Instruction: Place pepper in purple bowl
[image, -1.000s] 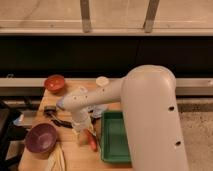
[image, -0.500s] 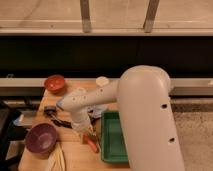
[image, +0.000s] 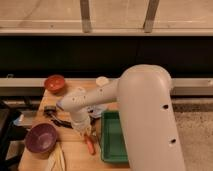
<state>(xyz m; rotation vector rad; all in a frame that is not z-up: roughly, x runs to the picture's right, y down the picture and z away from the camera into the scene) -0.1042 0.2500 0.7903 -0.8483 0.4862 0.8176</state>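
Observation:
The pepper (image: 90, 145), slim and red-orange, lies on the wooden table (image: 75, 150) just left of a green tray. The purple bowl (image: 41, 138) stands at the table's front left, about a bowl's width left of the pepper. My gripper (image: 86, 133) points down at the end of the white arm, right at the pepper's far end. The gripper hides that end of the pepper, and I cannot tell whether it touches it.
A green tray (image: 116, 140) lies right of the pepper. A smaller orange-red bowl (image: 55, 83) stands at the back left, a white round object (image: 102, 80) at the back. Dark objects (image: 56, 116) lie left of the gripper, a pale object (image: 57, 158) at the front edge.
The arm's big white body has stayed where it was and the gripper has closed. The pepper has turned, its near end swinging left, and the bowls have stayed where they were.

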